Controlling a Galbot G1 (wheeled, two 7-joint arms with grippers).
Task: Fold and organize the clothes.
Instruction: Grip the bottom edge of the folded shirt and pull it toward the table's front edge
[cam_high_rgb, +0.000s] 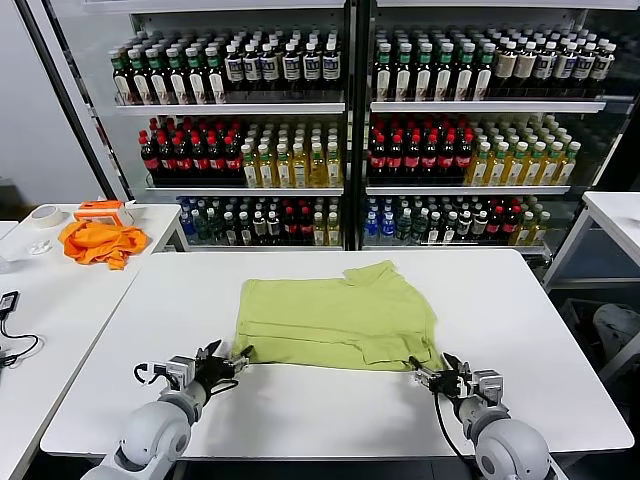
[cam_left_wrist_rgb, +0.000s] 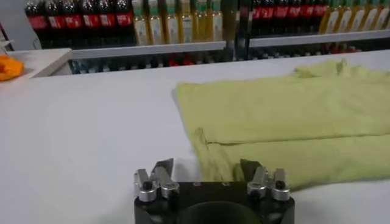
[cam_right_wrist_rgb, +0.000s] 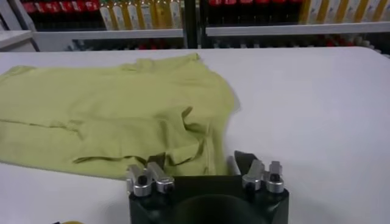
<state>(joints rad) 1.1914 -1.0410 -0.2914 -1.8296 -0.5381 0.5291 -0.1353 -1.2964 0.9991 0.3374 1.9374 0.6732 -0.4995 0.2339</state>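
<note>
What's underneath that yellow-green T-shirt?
The yellow-green T-shirt lies folded on the white table, its own lower layer showing along the near edge. Anything beneath the cloth is covered.

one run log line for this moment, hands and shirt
left hand: open, at shirt's near left corner | right hand: open, at near right corner | t-shirt: partly folded on table

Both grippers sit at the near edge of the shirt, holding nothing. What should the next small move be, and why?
Probably close both on the near corners to grip the shirt. The T-shirt lies partly folded on the table; the left gripper and right gripper are open, each with a finger over the cloth at a near corner.
</note>
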